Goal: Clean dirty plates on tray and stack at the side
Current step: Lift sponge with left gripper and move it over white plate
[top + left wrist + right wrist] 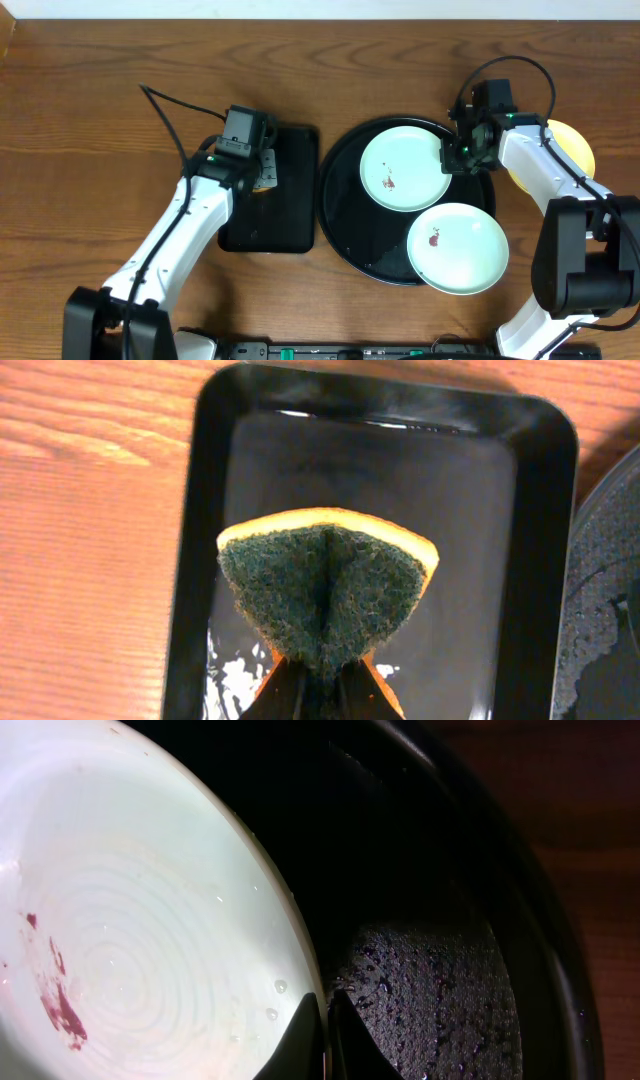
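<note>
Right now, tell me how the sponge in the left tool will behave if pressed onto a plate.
Probably soft and floppy: the sponge bends into a fold where the left tool pinches it. Likely light, since that narrow pinch alone holds it. Its rough green face should grip rather than slide.
</note>
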Robot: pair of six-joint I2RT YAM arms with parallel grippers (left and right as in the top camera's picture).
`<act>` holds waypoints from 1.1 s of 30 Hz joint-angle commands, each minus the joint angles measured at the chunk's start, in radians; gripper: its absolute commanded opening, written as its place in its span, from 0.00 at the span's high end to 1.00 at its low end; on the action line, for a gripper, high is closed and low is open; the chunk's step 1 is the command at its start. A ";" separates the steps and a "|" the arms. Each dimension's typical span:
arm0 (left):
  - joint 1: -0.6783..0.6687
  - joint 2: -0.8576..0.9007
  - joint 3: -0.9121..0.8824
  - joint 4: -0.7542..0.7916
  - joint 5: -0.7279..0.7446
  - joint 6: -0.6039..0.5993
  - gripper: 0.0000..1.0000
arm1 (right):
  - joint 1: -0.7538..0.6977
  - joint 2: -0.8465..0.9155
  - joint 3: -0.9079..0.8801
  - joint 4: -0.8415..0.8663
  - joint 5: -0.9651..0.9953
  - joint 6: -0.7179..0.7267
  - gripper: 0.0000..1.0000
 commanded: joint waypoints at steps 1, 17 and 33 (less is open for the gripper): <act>-0.002 0.002 0.014 -0.010 -0.034 0.006 0.93 | 0.005 -0.032 0.005 0.000 0.010 0.012 0.98; -0.003 0.004 0.058 -0.005 0.021 0.006 0.93 | 0.006 -0.032 -0.009 0.018 0.035 -0.006 0.86; -0.049 0.010 0.098 -0.010 0.056 0.013 0.93 | 0.006 -0.032 -0.114 0.183 0.040 -0.006 0.94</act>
